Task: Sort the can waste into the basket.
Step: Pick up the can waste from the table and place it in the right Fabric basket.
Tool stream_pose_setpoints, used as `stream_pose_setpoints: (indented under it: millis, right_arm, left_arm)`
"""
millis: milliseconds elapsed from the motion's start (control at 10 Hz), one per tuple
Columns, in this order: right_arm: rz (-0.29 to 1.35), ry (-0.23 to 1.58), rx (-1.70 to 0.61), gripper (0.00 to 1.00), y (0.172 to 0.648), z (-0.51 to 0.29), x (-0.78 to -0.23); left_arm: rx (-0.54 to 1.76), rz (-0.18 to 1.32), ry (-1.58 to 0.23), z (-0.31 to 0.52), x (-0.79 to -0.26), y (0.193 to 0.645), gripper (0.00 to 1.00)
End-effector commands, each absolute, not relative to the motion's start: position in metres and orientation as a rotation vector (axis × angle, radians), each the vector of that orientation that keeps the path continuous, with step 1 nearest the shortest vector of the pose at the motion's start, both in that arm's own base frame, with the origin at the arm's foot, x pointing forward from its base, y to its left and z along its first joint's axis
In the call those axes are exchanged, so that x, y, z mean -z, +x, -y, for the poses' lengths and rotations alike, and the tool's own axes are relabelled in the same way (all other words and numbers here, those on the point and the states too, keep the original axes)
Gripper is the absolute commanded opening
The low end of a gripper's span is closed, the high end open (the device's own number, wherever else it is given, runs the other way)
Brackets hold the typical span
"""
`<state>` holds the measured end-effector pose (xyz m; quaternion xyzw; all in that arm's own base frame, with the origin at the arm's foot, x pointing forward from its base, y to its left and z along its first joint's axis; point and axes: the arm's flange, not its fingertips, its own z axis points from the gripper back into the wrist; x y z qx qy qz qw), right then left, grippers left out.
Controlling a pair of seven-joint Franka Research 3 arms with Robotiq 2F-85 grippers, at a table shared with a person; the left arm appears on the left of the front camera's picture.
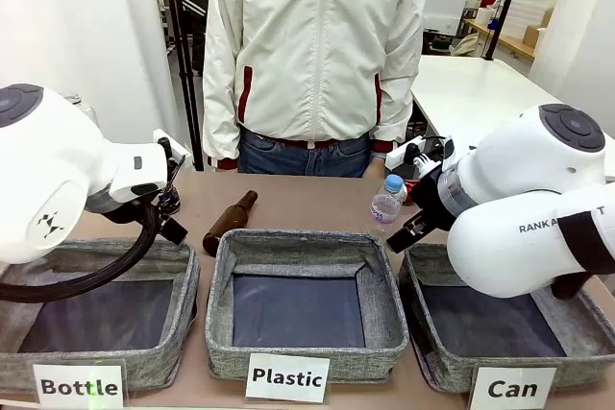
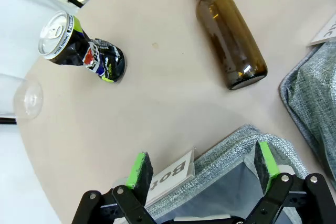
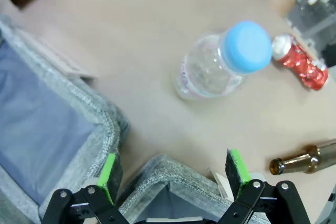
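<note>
Left wrist view gives us the left gripper (image 2: 202,163) with its green pads spread wide and nothing between them, hanging over a corner of the Bottle basket (image 1: 96,252), which sits left of the Plastic basket (image 1: 298,242). Both baskets show us dark lining inside. The black can (image 2: 84,51) sits on the table (image 1: 307,194) out past the Plastic basket's far left corner, apart from the brown bottle (image 1: 229,223) that lies just behind that corner. Behind the Plastic basket's far right corner stands a clear bottle (image 1: 386,204), and the crushed red can (image 3: 300,61) lies past it. Right of the Plastic basket, the Can basket (image 1: 444,372) shows dark lining where the arm does not cover it. The right gripper (image 3: 173,171) hangs released over that basket's rim, gripping nothing.
</note>
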<state>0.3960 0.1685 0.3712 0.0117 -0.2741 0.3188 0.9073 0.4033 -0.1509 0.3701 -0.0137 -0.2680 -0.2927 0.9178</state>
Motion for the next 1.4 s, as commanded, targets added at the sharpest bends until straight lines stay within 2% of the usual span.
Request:
stream_pose_setpoints:
  millis: [0,700,800,900,1000,1200,1300]
  right_arm:
    - [0.566,0.025,-0.658,1.0,0.396,-0.168,-0.371]
    - [0.566,0.024,-0.658,1.0,0.396,-0.168,-0.371]
    - [0.564,0.044,-0.642,1.0,0.392,-0.163,-0.389]
    - [0.52,0.122,-0.638,1.0,0.382,-0.153,-0.415]
    - [0.422,0.169,-0.538,1.0,0.371,-0.143,-0.442]
    - [0.341,0.406,-0.289,1.0,0.34,-0.109,-0.487]
    - [0.323,0.573,-0.342,1.0,0.32,-0.079,-0.497]
  left_arm:
    - [0.602,0.552,-0.028,0.151,-0.37,0.403,1.0]
    - [0.602,0.551,-0.028,0.151,-0.37,0.403,1.0]
    - [0.638,0.511,-0.09,0.148,-0.383,0.399,1.0]
    - [0.625,0.534,-0.161,0.143,-0.405,0.389,1.0]
    - [0.573,0.51,-0.213,0.135,-0.427,0.375,1.0]
    - [0.602,0.406,-0.434,0.109,-0.461,0.337,1.0]
    - [0.676,0.36,-0.578,0.087,-0.47,0.323,1.0]
